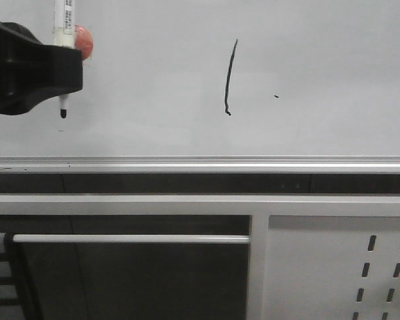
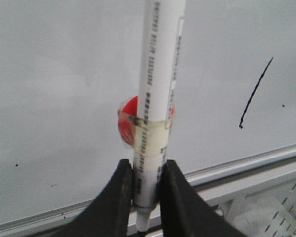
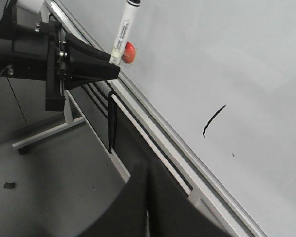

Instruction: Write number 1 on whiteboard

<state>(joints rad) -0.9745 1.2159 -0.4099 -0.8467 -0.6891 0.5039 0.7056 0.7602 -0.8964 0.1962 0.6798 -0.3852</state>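
Front view: left tool (image 1: pixel 61 73) is gripping the marker (image 1: pixel 64 27) tip-down, off to the left of the number 1 (image 1: pixel 229 77), which is sitting mid-whiteboard (image 1: pixel 320 67).
Left wrist: fingers (image 2: pixel 119 197) are clamping the barrel low, probably for tip control.
Right wrist: right tool (image 3: pixel 147 197) is looking closed, empty.

Robot lab or workshop, framed whiteboard (image 1: pixel 333 60) on a wheeled metal stand (image 3: pixel 44 133), white perforated metal panel (image 1: pixel 340 273) below, bare grey floor (image 3: pixel 54 192)
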